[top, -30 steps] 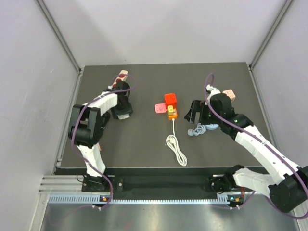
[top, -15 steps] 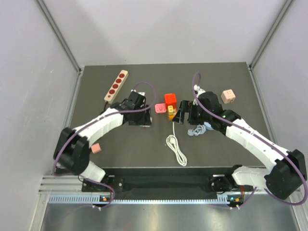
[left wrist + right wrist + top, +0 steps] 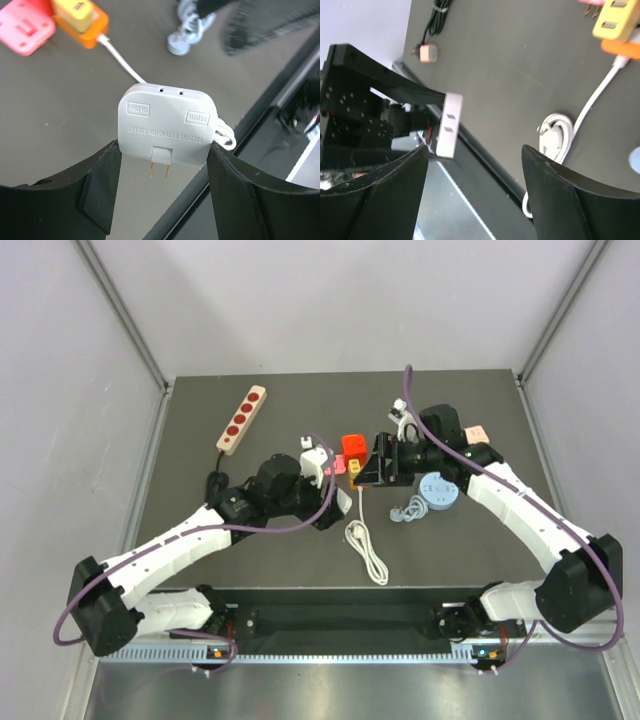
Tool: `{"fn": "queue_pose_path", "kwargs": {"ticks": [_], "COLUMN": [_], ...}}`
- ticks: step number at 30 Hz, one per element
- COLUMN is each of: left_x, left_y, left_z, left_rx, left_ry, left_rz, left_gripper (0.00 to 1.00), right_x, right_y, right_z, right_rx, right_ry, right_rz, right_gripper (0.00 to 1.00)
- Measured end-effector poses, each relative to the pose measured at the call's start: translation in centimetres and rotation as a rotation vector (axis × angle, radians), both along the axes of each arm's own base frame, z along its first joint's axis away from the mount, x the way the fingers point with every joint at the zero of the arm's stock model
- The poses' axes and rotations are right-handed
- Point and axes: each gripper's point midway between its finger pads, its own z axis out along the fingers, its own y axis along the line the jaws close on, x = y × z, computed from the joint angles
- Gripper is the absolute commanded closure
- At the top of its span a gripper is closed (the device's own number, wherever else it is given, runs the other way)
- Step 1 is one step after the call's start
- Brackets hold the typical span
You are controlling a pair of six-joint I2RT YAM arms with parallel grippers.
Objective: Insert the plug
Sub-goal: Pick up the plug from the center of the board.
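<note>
A dark matte table [image 3: 450,410] sits enclosed by plain pale walls [image 3: 330,300], evenly lit.

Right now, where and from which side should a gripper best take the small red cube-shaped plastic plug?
Probably from above, pinching the red plug across its flat left and right faces: its top is free, and the orange plastic power strip lies at its near side.

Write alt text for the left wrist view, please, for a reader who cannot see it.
A grey adapter, two prongs showing, sits clamped between black jaws. Beyond it lie a pink block and an orange power strip with a white cord.
</note>
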Motion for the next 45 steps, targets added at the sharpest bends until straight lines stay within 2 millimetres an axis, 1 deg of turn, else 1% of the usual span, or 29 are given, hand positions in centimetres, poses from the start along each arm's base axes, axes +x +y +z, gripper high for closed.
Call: {"fn": "queue_pose_path", "kwargs": {"ticks": [5, 10, 12, 14, 16, 18, 22, 24, 25, 26, 27, 28, 29, 31, 32, 35, 39, 42, 45], "left_x": [-2.1, -2.8, -3.0, -3.3, -3.6, -4.0, -4.1, -4.1, -4.1, -4.1, -4.1, -4.0, -3.9, -4.0, -4.1, -4.0, -3.8, -3.4, -2.6], "left_y": [-1.7, -2.6, -3.0, -3.3, -3.6, -4.0, -4.9, -5.5, -5.7, -5.7, -5.7, -5.6, -5.6, -5.6, -5.6, -5.8, -6.0, -6.0, -5.3], "left_z": [0.0, 0.9, 1.3, 1.7, 1.4, 0.9, 0.6, 0.8, 0.9, 0.9, 0.9, 0.9, 0.8, 0.7, 0.6, 0.9, 2.1, 3.9, 6.9], "left_rx": [0.035, 0.049, 0.047, 0.045, 0.059, 0.073, 0.102, 0.104, 0.102, 0.101, 0.101, 0.109, 0.117, 0.124, 0.124, 0.120, 0.095, 0.025, -0.085], "left_ry": [-0.060, -0.111, -0.128, -0.139, -0.138, -0.135, -0.149, -0.157, -0.162, -0.164, -0.165, -0.177, -0.184, -0.181, -0.182, -0.188, -0.186, -0.140, -0.100], "left_rz": [-0.108, -0.140, -0.150, -0.163, -0.183, -0.201, -0.229, -0.242, -0.247, -0.249, -0.252, -0.251, -0.252, -0.256, -0.258, -0.256, -0.254, -0.248, -0.215], "left_gripper": [1.00, 1.00, 1.00, 1.00, 1.00, 1.00, 1.00, 1.00, 1.00, 1.00, 1.00, 0.87, 0.75, 0.56, 0.45, 0.34, 0.33, 0.33, 0.32], "right_x": [-1.5, -3.0, -3.9, -5.2, -6.3, -6.8, -7.2, -7.5, -7.6, -7.7, -7.7, -7.7, -7.6, -7.7, -7.7, -7.7, -7.2, -7.0, -6.7], "right_y": [0.1, 0.5, 0.8, 0.9, 1.0, 1.1, 1.5, 1.7, 1.7, 1.8, 1.7, 1.6, 1.5, 1.4, 1.4, 1.2, 0.9, 0.6, 0.2], "right_z": [0.1, -0.2, -0.9, -2.1, -2.8, -3.0, -2.4, -2.3, -2.4, -2.4, -2.6, -2.9, -3.2, -3.5, -3.5, -3.1, -2.0, -0.9, 0.3], "right_rx": [0.015, 0.018, 0.022, 0.026, 0.038, 0.045, 0.079, 0.097, 0.101, 0.103, 0.100, 0.092, 0.085, 0.081, 0.080, 0.086, 0.115, 0.146, 0.171], "right_ry": [0.038, 0.064, 0.086, 0.128, 0.173, 0.191, 0.180, 0.181, 0.184, 0.187, 0.186, 0.211, 0.231, 0.238, 0.237, 0.215, 0.182, 0.131, 0.043], "right_rz": [0.049, 0.111, 0.137, 0.168, 0.189, 0.201, 0.224, 0.237, 0.242, 0.244, 0.244, 0.217, 0.195, 0.186, 0.181, 0.164, 0.143, 0.160, 0.183], "right_gripper": [0.26, 0.28, 0.31, 0.35, 0.39, 0.41, 0.46, 0.58, 0.67, 0.84, 0.92, 0.98, 1.00, 1.00, 1.00, 1.00, 1.00, 1.00, 1.00]}}
